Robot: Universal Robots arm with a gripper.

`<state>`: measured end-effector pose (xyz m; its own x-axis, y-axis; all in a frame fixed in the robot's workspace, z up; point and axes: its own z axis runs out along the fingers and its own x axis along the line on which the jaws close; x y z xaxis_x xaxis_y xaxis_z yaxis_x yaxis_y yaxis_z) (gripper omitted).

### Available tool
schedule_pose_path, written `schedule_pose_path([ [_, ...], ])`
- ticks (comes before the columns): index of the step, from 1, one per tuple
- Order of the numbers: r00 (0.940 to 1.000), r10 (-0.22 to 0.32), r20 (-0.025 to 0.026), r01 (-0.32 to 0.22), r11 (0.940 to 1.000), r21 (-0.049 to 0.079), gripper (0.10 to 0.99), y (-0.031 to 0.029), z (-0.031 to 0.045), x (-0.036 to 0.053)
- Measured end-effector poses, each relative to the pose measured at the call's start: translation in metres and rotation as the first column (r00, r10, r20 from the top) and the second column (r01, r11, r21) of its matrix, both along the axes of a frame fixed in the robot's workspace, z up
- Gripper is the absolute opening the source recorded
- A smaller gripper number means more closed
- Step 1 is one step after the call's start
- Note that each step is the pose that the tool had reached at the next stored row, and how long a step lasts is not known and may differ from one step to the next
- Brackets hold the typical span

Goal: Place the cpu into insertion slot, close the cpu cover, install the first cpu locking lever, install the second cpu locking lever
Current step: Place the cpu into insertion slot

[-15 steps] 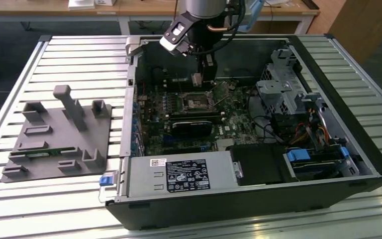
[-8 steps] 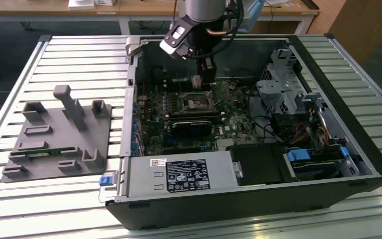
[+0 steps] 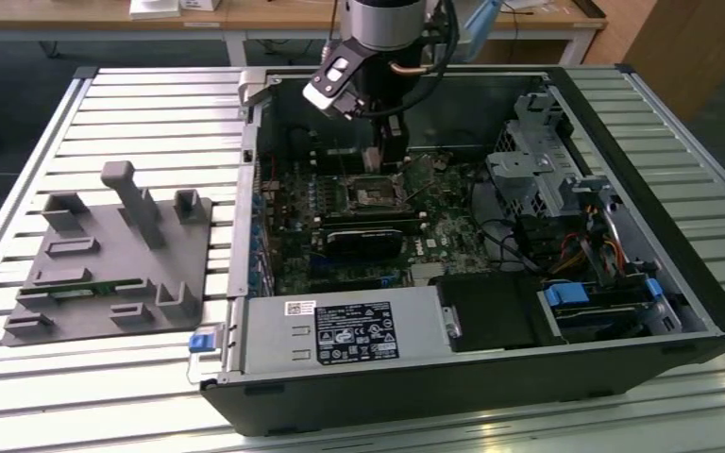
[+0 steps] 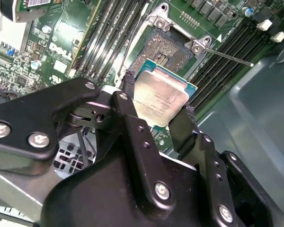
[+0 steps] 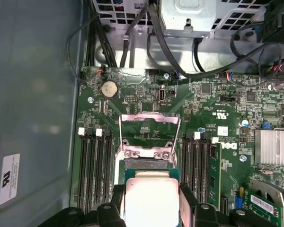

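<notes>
We find the gripper (image 4: pixel 158 98) clamped on the cpu (image 5: pixel 151 201) by its edges, holding it level above the insertion slot (image 4: pixel 168 48), whose cpu cover (image 5: pixel 149 115) stands raised to admit it.

In the second wrist view, matte black gripper (image 4: pixel 159 94) of jointed link plates (image 4: pixel 47 113), studded with silver cross-head screws (image 4: pixel 162 190); two slim black fingers (image 4: pixel 180 130) with textured tips; broad rounded black housing (image 4: pixel 109 201) behind. In the exterior view, a silver-grey cylindrical wrist (image 3: pixel 381 19), a black-and-white camera block (image 3: pixel 335 80) clipped alongside, black cables (image 3: pixel 444 45) trailing above.
</notes>
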<state>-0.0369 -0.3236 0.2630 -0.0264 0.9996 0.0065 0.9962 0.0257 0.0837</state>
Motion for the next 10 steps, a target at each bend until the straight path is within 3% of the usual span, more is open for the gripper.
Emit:
schedule_pose_path([
  [10,1.0000,-0.003,0.0001,0.003,1.0000,0.000,0.541,0.0025,-0.0165,-0.0003],
])
